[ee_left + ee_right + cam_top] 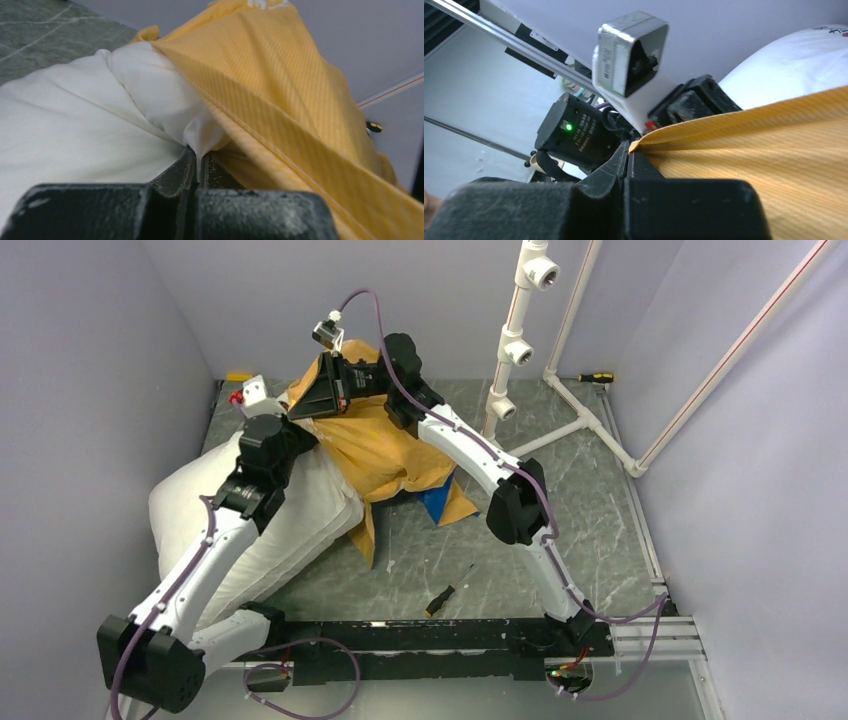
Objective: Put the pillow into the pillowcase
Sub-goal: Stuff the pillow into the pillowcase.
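Note:
The white pillow point(300, 525) lies at the left of the table, with one end under the pillowcase point(385, 445), whose orange side faces up. A blue part point(437, 502) shows at its near edge. My left gripper point(285, 425) is shut on a pinch of the pillow's white cloth point(199, 162) right at the case's mouth. In the left wrist view the pillow point(75, 125) fills the left and the orange pillowcase point(280, 90) drapes over its end. My right gripper point(300, 408) is shut on the pillowcase's orange edge point(630, 150) and holds it raised. The pillow point(794, 60) bulges behind the pillowcase point(749, 150).
A white pipe frame point(520, 330) stands at the back right, with a yellow-handled screwdriver point(595, 377) near it. A small black tool point(440, 598) lies on the marbled table point(560, 470) near the front. The left wrist camera point(629, 55) sits close in front of my right gripper. Walls enclose three sides.

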You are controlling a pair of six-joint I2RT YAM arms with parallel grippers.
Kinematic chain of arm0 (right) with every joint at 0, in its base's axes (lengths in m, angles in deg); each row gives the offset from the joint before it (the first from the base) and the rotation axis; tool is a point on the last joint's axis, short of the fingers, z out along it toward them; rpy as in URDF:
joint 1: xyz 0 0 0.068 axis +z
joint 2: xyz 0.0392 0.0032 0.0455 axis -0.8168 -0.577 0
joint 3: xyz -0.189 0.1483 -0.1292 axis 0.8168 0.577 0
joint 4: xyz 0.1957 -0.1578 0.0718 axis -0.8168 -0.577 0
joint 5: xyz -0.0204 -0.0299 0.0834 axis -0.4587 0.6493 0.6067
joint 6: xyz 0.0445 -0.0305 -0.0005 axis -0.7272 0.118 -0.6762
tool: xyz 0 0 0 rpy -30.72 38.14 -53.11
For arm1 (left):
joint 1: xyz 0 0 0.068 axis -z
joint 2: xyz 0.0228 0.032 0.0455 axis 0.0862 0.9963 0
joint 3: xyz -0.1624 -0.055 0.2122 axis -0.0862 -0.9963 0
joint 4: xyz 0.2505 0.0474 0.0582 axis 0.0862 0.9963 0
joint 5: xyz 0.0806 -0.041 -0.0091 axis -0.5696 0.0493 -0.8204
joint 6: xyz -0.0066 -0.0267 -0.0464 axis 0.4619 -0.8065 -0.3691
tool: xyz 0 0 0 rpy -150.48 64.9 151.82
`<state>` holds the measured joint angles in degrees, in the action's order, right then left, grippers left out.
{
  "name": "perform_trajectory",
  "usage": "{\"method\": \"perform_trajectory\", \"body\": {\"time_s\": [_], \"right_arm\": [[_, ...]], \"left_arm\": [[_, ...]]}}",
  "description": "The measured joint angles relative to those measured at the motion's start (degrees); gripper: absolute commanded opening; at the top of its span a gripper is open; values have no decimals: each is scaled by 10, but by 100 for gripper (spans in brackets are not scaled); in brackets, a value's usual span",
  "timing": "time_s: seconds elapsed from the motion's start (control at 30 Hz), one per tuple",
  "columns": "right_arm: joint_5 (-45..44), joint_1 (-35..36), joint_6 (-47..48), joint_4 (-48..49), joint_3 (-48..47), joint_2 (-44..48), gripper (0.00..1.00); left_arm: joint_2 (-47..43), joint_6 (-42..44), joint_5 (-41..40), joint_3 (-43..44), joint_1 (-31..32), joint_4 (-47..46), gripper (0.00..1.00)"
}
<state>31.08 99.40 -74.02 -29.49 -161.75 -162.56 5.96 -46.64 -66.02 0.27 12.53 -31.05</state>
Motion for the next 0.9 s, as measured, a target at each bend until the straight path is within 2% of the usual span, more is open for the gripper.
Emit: {"method": "perform_trajectory", "body": {"time_s": [0.17, 0.3, 0.33, 0.37, 0.43, 0.5, 0.53, 0.6, 0.7, 0.8, 0.9], "right_arm": [[4, -2, 38, -26, 15, 5, 0], [-4, -2, 100, -71, 99, 49, 0], [-10, -2, 125, -94, 118, 62, 0], [-15, -2, 147, -117, 130, 73, 0], [-32, -4, 202, -172, 153, 99, 0], [-56, -7, 253, -230, 173, 127, 0], [-67, -10, 271, -251, 177, 136, 0], [-66, -18, 296, -284, 177, 159, 0], [-69, -18, 328, -318, 169, 182, 0], [-67, -11, 342, -336, 152, 184, 0], [-89, -17, 361, -365, 151, 175, 0]], "left_arm": [[31, -8, -26, -23, 12, -39, 0], [34, -17, -21, -52, 15, -57, 0], [31, -19, -16, -56, 16, -53, 5], [29, -20, -10, -56, 16, -47, 15], [15, -14, 8, -51, 16, -15, 42], [3, 7, 28, -20, 14, 51, 73], [0, 20, 39, 8, 12, 96, 81], [6, 55, 53, 81, 6, 220, 89], [36, 95, 63, 202, 2, 393, 96], [75, 108, 61, 300, 0, 536, 96], [101, 108, 89, 365, -3, 636, 96]]}}
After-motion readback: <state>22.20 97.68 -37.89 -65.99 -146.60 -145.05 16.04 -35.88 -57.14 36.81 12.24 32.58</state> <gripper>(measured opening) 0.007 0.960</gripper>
